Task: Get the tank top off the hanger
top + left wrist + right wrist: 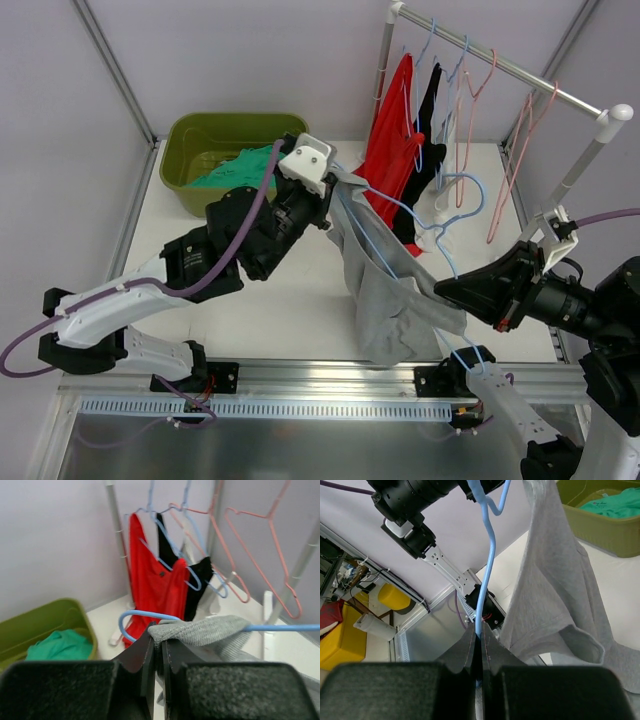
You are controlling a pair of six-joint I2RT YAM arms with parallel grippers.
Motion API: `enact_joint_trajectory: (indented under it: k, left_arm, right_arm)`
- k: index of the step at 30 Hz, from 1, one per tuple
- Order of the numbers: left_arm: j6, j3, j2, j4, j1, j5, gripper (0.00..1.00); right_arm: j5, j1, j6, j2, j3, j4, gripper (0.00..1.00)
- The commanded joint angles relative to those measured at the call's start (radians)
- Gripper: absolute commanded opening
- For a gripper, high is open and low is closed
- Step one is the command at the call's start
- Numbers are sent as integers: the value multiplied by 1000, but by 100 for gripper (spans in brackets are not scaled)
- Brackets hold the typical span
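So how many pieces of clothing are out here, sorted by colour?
Grey tank top, on the blue hanger: 1
Red top, hanging: 1
Black top, hanging: 1
Green garment, in the olive bin: 1
White garment, hanging: 1
Total: 5

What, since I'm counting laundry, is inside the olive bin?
A teal garment lies crumpled in the olive bin. The left arm covers the bin's near corner, and whatever lies beneath the garment is hidden.

Bright, even light; soft shadows; wrist views blurry w/ near foreground.
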Motion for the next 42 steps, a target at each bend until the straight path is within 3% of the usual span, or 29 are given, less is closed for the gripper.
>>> enact_joint_trajectory:
  k: [1,4,7,10,12,13,23,30,36,40,42]
  left_arm:
    - [-18,-36,-79,68,55,-258,0]
    - [-57,-111,-139,55,112,-286,0]
    - [-91,-177,-203,25,135,-189,1]
    - [-120,-217,-243,-24,136,-76,18]
    - [-137,-229,-258,-44,139,-15,2]
    - [-150,-236,-260,-51,141,-12,0]
    - [-368,-248,-312,-107,207,-134,0]
    - [-371,-222,-321,-105,261,-35,0]
    - [-391,-197,-265,-128,291,-62,0]
    - [-436,-167,-202,-179,326,43,0]
    - [-456,-144,-177,-195,343,172,0]
  right_arm:
    - [-88,15,-32,-23,-11,63,0]
    - [-189,19,22,-58,-69,229,0]
    - [-233,26,85,-88,-106,353,1]
    - [-246,27,83,-83,-98,358,0]
    - [-244,27,86,-82,-101,365,0]
    - [-246,27,89,-80,-103,367,0]
    - [-307,50,123,-71,-143,385,0]
    - [-188,49,48,-14,-190,233,0]
    - [-290,85,36,-16,-190,299,0]
    - [-339,142,25,-20,-167,319,0]
    - [-358,153,17,-23,-166,357,0]
